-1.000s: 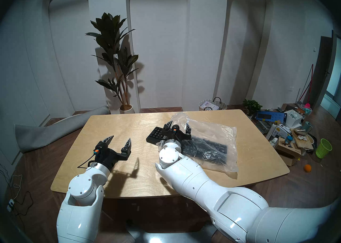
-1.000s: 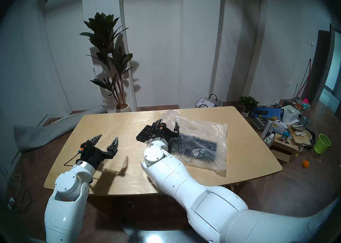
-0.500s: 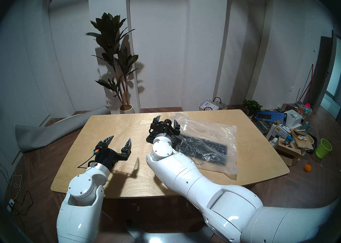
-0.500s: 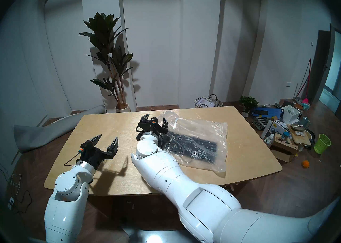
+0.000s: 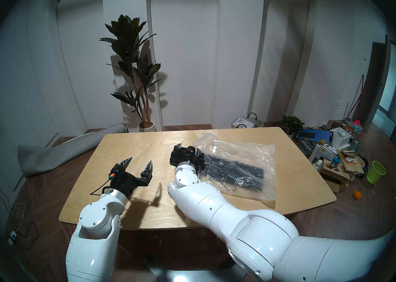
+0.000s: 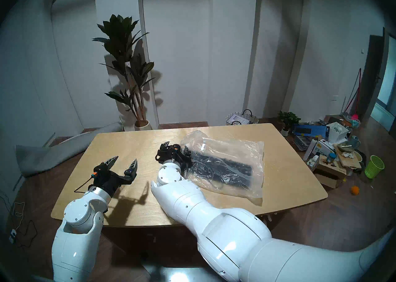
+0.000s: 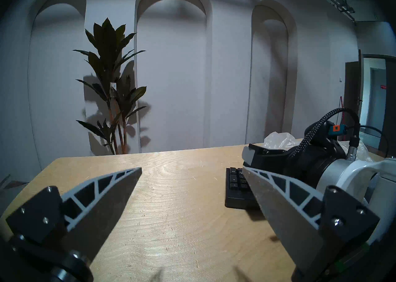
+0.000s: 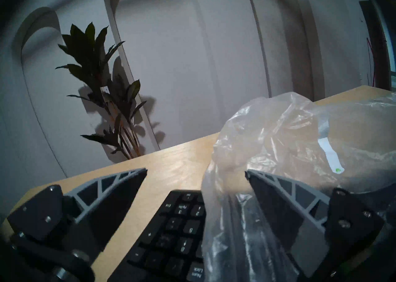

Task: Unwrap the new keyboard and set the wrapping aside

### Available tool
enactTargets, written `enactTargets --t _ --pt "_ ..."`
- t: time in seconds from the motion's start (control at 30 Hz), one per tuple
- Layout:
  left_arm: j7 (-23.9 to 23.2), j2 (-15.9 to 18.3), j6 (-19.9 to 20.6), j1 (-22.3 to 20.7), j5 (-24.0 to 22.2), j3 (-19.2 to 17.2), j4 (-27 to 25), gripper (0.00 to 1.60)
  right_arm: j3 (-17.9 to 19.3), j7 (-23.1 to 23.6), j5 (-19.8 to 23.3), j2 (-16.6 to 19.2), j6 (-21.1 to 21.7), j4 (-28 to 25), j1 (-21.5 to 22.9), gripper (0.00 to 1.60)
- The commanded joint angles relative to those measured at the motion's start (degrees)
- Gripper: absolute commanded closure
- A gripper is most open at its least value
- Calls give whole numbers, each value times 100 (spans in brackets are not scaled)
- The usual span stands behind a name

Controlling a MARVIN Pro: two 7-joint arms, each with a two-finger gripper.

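Over at nine o'clock on the bench [image 5: 132, 144] the left hand [image 5: 140, 164] hangs released and idle. Toward the middle, the right hand [image 5: 188, 149] is spread wide, grasping nothing, over the keyboard [image 8: 171, 232], whose number-pad end pokes out of the wrapping [image 5: 242, 155] stretching off to three o'clock. I'd clamp that bare end low and square, keeping plastic out of the pinch, so the bag can slide off rightward.
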Motion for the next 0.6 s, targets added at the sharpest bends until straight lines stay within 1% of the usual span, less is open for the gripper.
enactTargets --t 0.0,0.1,0.17,0.2,0.23,0.27,0.3,0.33,0.37,0.4,0.43,0.5,0.57 --pt "-15 -5 -26 -31 -11 13 -114 0 77 -596 -254 431 -282 -665 -38 0" --pt "-15 -5 -26 -32 -11 13 -114 0 57 -772 -369 602 -242 -894 -140 0" --pt "-15 -5 -26 -30 -11 13 -116 0 -9 -796 -418 709 -48 -1086 -281 0" --pt "-15 -5 -26 -30 -11 13 -117 0 -115 -610 -427 760 174 -1144 -336 0" --pt "-15 -5 -25 -29 -11 12 -119 0 -122 -549 -383 760 241 -1207 -382 0" --pt "-15 -5 -25 -29 -11 13 -119 0 -262 -388 -430 838 480 -1367 -437 0" --pt "-15 -6 -25 -28 -11 12 -120 0 -299 -356 -399 815 474 -1342 -411 0" --pt "-15 -6 -25 -27 -12 12 -122 0 -222 -381 -214 794 632 -1493 -404 0" --pt "-15 -6 -25 -27 -12 12 -122 0 -118 -386 -21 717 637 -1478 -334 0" --pt "-15 -5 -26 -30 -11 13 -118 0 140 -430 249 540 825 -1451 -222 0" --pt "-15 -5 -26 -32 -10 13 -113 0 225 -434 306 451 919 -1440 -127 0" --pt "-13 -4 -26 -40 -8 14 -95 0 349 -550 448 181 893 -1518 40 0" --pt "-12 -3 -24 -43 -6 13 -83 0 408 -641 636 85 1016 -1627 167 0"
